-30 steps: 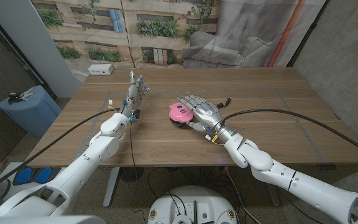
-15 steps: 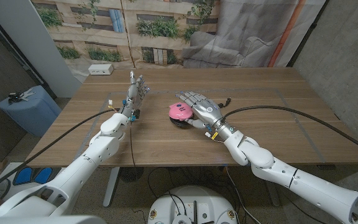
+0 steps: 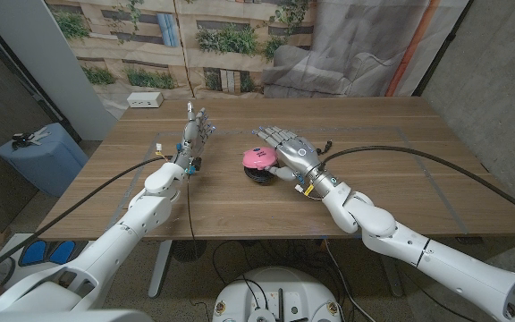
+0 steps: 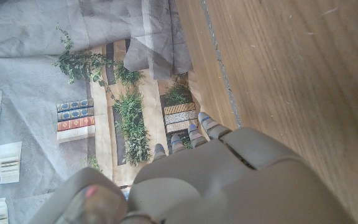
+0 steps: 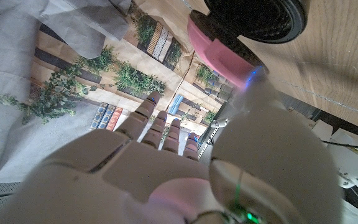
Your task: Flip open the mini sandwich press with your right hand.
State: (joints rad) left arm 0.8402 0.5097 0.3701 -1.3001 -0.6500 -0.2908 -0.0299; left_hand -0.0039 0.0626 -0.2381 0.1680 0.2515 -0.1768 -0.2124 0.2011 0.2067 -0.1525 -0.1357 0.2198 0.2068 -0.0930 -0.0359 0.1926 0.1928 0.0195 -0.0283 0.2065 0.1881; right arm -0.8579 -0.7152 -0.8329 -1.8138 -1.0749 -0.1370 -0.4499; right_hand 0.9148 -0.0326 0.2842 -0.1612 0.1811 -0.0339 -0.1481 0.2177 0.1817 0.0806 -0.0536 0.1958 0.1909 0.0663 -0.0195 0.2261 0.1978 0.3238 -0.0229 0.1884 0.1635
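The pink mini sandwich press (image 3: 259, 164) is sitting mid-table, lid tilting up over its black base; it is round, so no long axis shows. The right hand (image 3: 291, 152) is rising beside its right side, fingers spread, thumb at the pink lid. The left hand (image 3: 195, 131) is standing upright, fingers apart, holding nothing, with bare wooden table (image 3: 392, 170) around.

Bare table (image 3: 392, 179) around sandwich press (image 3: 259, 165); white box (image 3: 145, 100) far corner.
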